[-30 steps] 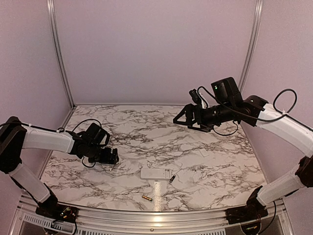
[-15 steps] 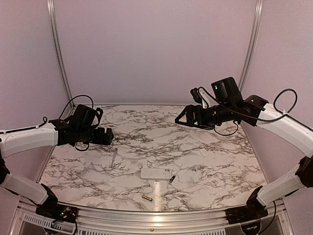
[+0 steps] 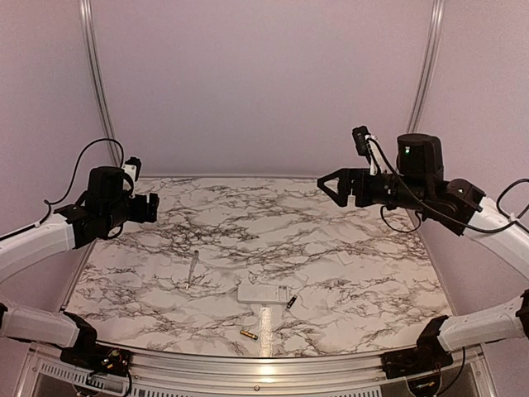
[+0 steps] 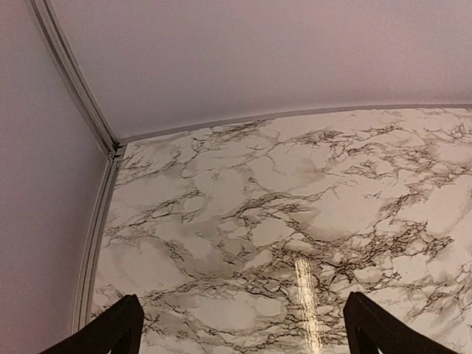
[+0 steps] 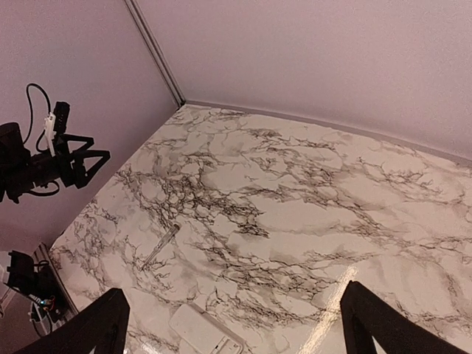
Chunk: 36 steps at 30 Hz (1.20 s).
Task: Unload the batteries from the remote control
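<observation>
The left gripper (image 3: 155, 208), mid-left, and the right gripper (image 3: 325, 188), upper right, hang with jaws spread wide. The remote control (image 3: 263, 294) lies bottom centre, well below both. The golden battery (image 3: 248, 335) is just below it, the dark battery (image 3: 291, 303) at its right end.

On my feed the table (image 3: 355, 248) looks like a smooth, glossy marble-print top with a glare streak by its near edge, the walls (image 3: 264, 83) look matt, and the corner rails (image 3: 97, 91) look like brushed metal. The remote control (image 3: 263, 294) looks like smooth white plastic, and the rod (image 3: 192, 270) left of it has a dull grey metal sheen. The golden battery (image 3: 248, 335) glints; the dark battery (image 3: 291, 303) is too small for me to judge.
</observation>
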Each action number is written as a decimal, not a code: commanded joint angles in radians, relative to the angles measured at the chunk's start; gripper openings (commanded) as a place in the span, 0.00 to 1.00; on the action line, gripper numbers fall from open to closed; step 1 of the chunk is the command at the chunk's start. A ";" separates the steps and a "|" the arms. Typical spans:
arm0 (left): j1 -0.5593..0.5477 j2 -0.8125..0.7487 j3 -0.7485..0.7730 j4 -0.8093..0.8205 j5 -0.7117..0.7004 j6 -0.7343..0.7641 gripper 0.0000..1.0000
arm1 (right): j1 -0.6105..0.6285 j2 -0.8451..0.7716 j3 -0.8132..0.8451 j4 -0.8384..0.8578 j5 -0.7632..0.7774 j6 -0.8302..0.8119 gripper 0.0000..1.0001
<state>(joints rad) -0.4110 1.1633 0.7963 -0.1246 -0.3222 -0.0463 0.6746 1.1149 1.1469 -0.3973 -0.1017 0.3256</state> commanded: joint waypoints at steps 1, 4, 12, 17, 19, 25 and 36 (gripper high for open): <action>0.097 -0.001 -0.059 0.175 0.013 0.020 0.99 | -0.008 -0.072 -0.105 0.209 0.096 -0.145 0.98; 0.157 0.015 -0.096 0.229 0.036 -0.007 0.99 | -0.007 -0.104 -0.158 0.261 0.204 -0.239 0.98; 0.301 0.007 -0.295 0.561 0.060 -0.091 0.99 | -0.094 -0.035 -0.303 0.315 0.486 -0.309 0.98; 0.316 0.060 -0.350 0.723 0.040 -0.024 0.99 | -0.270 0.009 -0.413 0.420 0.405 -0.187 0.98; 0.317 0.086 -0.379 0.812 0.043 -0.007 0.99 | -0.344 0.000 -0.489 0.534 0.387 -0.188 0.99; 0.330 0.173 -0.422 0.979 0.031 0.005 0.99 | -0.493 -0.023 -0.745 0.882 0.377 -0.190 0.98; 0.363 0.273 -0.480 1.172 0.068 0.009 0.99 | -0.550 0.123 -0.816 1.194 0.396 -0.369 0.98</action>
<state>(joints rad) -0.0586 1.3952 0.3332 0.9306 -0.2703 -0.0463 0.1371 1.1782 0.3313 0.6296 0.2813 0.0456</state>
